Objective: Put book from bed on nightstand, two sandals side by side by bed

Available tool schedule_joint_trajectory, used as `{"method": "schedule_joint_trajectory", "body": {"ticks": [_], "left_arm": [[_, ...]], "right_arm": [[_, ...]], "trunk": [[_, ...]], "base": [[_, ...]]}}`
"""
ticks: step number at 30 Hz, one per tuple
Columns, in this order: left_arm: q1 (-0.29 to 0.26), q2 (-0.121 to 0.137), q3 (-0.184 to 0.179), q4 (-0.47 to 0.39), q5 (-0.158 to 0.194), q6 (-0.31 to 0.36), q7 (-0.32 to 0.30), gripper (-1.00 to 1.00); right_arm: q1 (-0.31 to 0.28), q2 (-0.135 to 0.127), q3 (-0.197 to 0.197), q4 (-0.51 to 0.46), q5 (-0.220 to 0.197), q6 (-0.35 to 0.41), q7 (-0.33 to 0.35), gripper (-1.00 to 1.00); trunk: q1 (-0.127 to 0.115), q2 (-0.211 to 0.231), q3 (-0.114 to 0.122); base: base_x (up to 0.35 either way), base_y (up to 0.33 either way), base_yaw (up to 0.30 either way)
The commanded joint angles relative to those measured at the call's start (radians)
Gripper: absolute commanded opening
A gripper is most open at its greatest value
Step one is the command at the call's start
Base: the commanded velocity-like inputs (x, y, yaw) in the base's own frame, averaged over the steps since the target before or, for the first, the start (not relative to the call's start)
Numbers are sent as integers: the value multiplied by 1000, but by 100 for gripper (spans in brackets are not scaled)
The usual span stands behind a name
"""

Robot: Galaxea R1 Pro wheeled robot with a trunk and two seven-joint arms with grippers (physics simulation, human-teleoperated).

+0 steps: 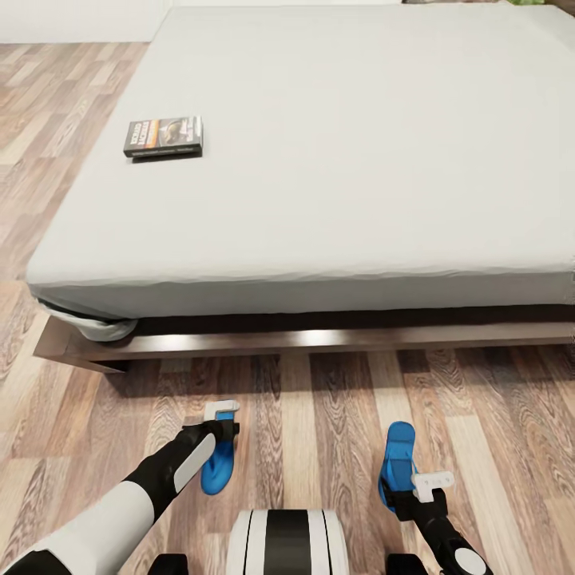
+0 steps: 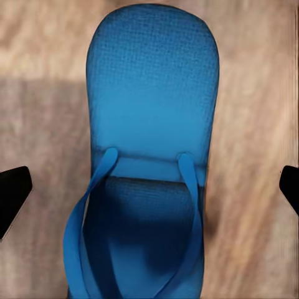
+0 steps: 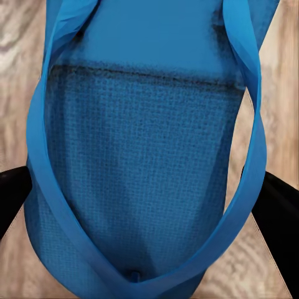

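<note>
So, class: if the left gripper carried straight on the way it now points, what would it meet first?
The left gripper, its jaws open, would probably first meet the blue sandal lying directly beneath it on the wood floor.

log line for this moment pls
left tool: open over left sandal | right tool: open astride right sandal | book: on bed

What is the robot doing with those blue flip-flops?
The robot stands at the foot of the bed with one arm over each sandal on the wood floor. Its left gripper is above the left sandal, fingers wide on either side, not gripping. Its right gripper is low over the right sandal, fingers close beside it; whether it grips is unclear. The sandals lie apart. The book lies on the mattress.
</note>
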Motion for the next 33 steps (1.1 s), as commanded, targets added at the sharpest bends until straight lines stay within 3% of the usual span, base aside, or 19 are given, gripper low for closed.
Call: {"method": "schedule_joint_trajectory", "body": {"ticks": [1,11,19,26,33], "left_arm": [[-1,2,-8,-2,11,2,10,100],[-1,2,-8,2,12,4,9,100],[-1,2,-7,3,13,11,7,100],[-1,2,-5,4,13,15,7,100],[0,3,-4,17,17,17,8,100]], "right_arm": [[-1,-1,5,0,-11,-2,-8,-100],[-1,-1,5,9,-11,21,-8,-100],[-1,8,-2,14,-21,138,-8,-100],[-1,7,-92,77,-18,261,-4,-100],[-1,6,-111,81,-16,310,-3,-100]], "trunk": [[-1,0,3],[-5,2,42],[-9,4,73],[-12,6,100],[-14,7,119]], "base": [[0,0,0],[0,0,0],[0,0,0],[0,0,0],[0,0,0]]}}
